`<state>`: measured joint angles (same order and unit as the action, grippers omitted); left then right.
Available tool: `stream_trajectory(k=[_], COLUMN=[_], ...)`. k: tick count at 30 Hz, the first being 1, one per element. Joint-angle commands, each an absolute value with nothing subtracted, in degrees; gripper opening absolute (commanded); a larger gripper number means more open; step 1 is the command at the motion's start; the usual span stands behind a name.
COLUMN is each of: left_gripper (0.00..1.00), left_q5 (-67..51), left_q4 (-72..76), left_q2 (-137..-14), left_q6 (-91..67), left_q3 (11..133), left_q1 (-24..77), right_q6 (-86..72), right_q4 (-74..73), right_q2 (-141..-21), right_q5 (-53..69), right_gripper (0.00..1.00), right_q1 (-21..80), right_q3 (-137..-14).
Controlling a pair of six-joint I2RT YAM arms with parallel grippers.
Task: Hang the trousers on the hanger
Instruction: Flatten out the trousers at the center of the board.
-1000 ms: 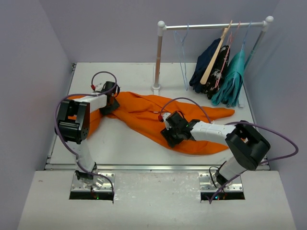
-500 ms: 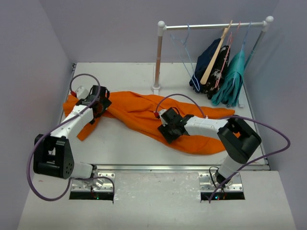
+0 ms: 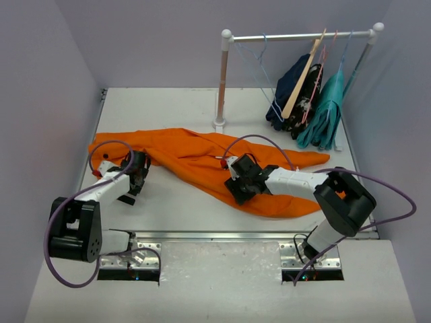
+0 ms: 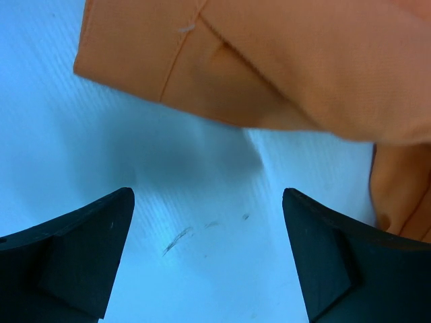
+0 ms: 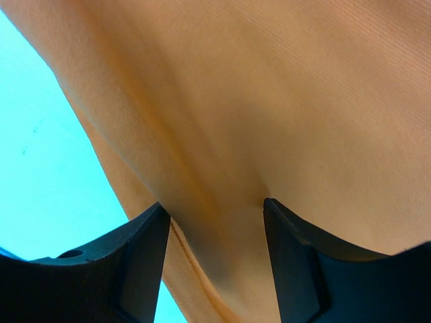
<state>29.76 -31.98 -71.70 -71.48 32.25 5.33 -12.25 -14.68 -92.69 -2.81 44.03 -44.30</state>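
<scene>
The right gripper (image 5: pixel 215 208) is open over the orange trousers (image 3: pixel 195 151), which sprawl across the table (image 3: pixel 168 108) centre. The left gripper (image 4: pixel 207 195) gapes wide over bare tabletop at 9 o'clock, the trouser hem just beyond. The pale blue hanger (image 3: pixel 261 46) hangs from the rail (image 3: pixel 296 36) at 1 o'clock.

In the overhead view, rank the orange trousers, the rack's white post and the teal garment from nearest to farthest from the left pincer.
1. The trousers: just beyond the left pincer, spread out toward the right.
2. The white post: standing farther back, near the centre.
3. The teal garment: hanging at the far right, at the back.
</scene>
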Motion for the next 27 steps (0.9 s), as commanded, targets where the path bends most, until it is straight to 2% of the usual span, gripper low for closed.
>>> stream_trajectory(k=[1,6,15,18,25,26,27], left_gripper=[0.89,0.89,0.89,0.86,0.67,0.59,0.58], left_q5=[32.8,34.8,38.3,39.0,38.3,37.8,37.6], left_q4=[-24.6,-20.4,-19.5,-19.7,-18.1,-17.7,-17.7], left_q2=[-76.0,-80.6,-80.9,-82.6,-88.0,-88.6,-89.0], left_q6=[-74.5,-75.3,-74.0,-74.1,-72.6,-72.4,-72.3], left_q3=[34.9,36.5,39.6,40.5,42.8,43.0,43.1], left_q1=[2.4,1.5,1.1,0.7,-0.2,-1.4,-1.7], right_q6=[-12.6,-12.5,-12.4,-12.4,-12.3,-12.3,-12.3], right_q4=[-13.8,-13.9,-14.1,-14.0,-13.9,-13.9,-13.9], right_q2=[-88.2,-86.1,-88.2,-88.3,-88.5,-88.5,-88.5], right_q5=[-1.4,-0.4,-0.2,-0.1,1.5,1.5,1.4], right_gripper=[0.59,0.59,0.59,0.59,0.59,0.59,0.59], right_q1=[44.1,44.0,44.1,44.1,44.2,44.1,44.1], right_q3=[-42.8,-41.8,-43.0,-42.9,-42.9,-42.8,-42.8])
